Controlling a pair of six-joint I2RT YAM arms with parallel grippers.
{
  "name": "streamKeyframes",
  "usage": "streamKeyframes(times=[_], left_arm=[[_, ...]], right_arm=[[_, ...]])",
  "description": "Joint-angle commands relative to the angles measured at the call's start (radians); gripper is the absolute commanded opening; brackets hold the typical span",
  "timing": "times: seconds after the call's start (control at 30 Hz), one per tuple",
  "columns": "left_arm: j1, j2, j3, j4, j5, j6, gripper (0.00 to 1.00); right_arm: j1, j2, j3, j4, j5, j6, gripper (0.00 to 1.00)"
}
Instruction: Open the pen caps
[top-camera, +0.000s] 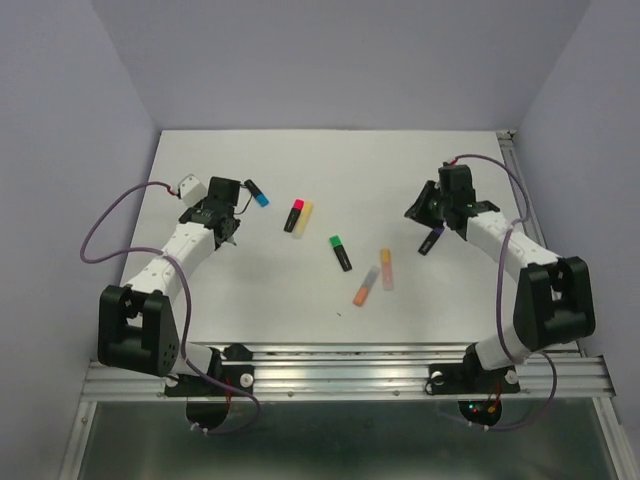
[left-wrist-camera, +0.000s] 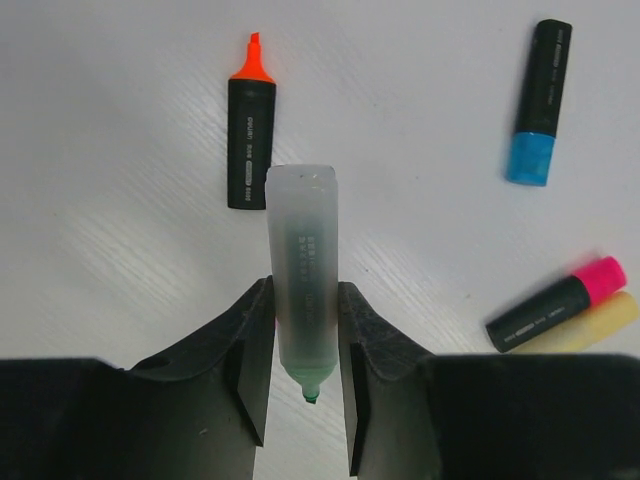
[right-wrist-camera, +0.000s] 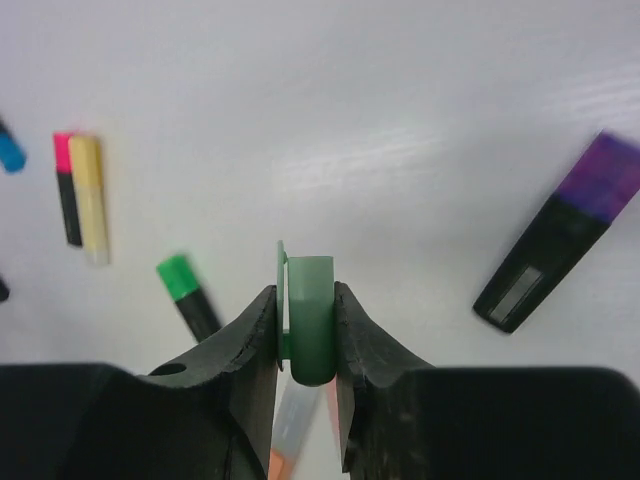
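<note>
Left wrist view: your left gripper (left-wrist-camera: 305, 300) is clamped on the mint pen body (left-wrist-camera: 303, 230) — long axis 12 to 6, green nib at 6, butt at 12. On the right wrist, your right gripper (right-wrist-camera: 305, 310) pinches the mint-green cap (right-wrist-camera: 312, 275), off its pen, upright 12 to 6, toward 2 o'clock in the top view. An orange-tipped pen (left-wrist-camera: 250, 140) lies uncapped at 11. My read is two done. Left for you — blue cap (left-wrist-camera: 530, 160) at 1, pink cap (left-wrist-camera: 602, 278) at 4, green cap (right-wrist-camera: 177, 273), and purple cap (right-wrist-camera: 605, 175), all on.
</note>
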Motion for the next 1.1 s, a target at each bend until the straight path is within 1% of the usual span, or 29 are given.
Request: streamKeyframes(times=[0.0,0.07,0.1,0.13,0.17,0.23,0.27,0.3,0.37,0.43,0.57,0.6,0.63,0.7,0.77,0.8,0.87,0.9,0.93,1.0,1.07], left_arm=[[0.081,0.015,-0.011,-0.038,-0.012,0.086,0.01],[0.122,0.033,-0.038,-0.032,0.003,0.086,0.01],[0.162,0.037,-0.047,-0.032,0.002,0.08,0.0],[0.177,0.043,-0.055,-0.032,0.005,0.077,0.0],[0.19,0.049,-0.066,-0.02,0.009,0.075,0.0],[0.217,0.053,-0.075,-0.002,0.032,0.08,0.0],[0.225,0.058,-0.081,0.021,0.045,0.087,0.02],[0.234,0.07,-0.083,0.03,0.06,0.089,0.03],[0.242,0.09,-0.081,0.041,0.06,0.093,0.04],[0.282,0.125,-0.075,0.041,0.055,0.098,0.04],[0.296,0.164,-0.061,0.034,0.062,0.101,0.08],[0.296,0.165,-0.061,0.04,0.071,0.103,0.14],[0.296,0.168,-0.063,0.047,0.078,0.103,0.15],[0.296,0.172,-0.067,0.06,0.098,0.112,0.25],[0.296,0.167,-0.072,0.063,0.103,0.109,0.39],[0.296,0.164,-0.074,0.066,0.108,0.109,0.46],[0.296,0.155,-0.077,0.07,0.126,0.112,0.55],[0.296,0.152,-0.075,0.069,0.129,0.112,0.64],[0.296,0.146,-0.077,0.07,0.137,0.112,0.67],[0.296,0.136,-0.077,0.064,0.138,0.107,0.71],[0.296,0.116,-0.077,0.06,0.149,0.107,0.73]], right_arm=[[-0.087,0.173,0.2,-0.064,0.164,-0.085,0.01],[-0.134,0.289,0.281,-0.061,0.183,-0.08,0.01],[-0.145,0.323,0.312,-0.07,0.189,-0.082,0.01],[-0.151,0.4,0.347,-0.087,0.198,-0.086,0.01],[-0.158,0.429,0.42,-0.118,0.236,-0.1,0.01],[-0.164,0.484,0.479,-0.138,0.272,-0.106,0.01],[-0.171,0.533,0.534,-0.178,0.282,-0.103,0.01],[-0.174,0.558,0.562,-0.192,0.313,-0.083,0.01],[-0.179,0.618,0.6,-0.216,0.35,-0.06,0.02],[-0.179,0.655,0.666,-0.251,0.381,-0.056,0.04],[-0.181,0.736,0.76,-0.316,0.436,-0.034,0.07],[-0.182,0.756,0.766,-0.319,0.445,-0.03,0.08],[-0.182,0.761,0.78,-0.322,0.454,-0.024,0.09],[-0.184,0.778,0.79,-0.339,0.468,-0.014,0.11],[-0.184,0.779,0.795,-0.351,0.474,-0.007,0.13],[-0.184,0.779,0.791,-0.35,0.474,-0.004,0.16],[-0.184,0.769,0.774,-0.345,0.48,0.006,0.21],[-0.184,0.762,0.766,-0.341,0.479,0.009,0.27],[-0.184,0.759,0.761,-0.338,0.477,0.01,0.32],[-0.184,0.746,0.757,-0.342,0.473,0.013,0.34],[-0.182,0.735,0.755,-0.347,0.462,0.013,0.39]])
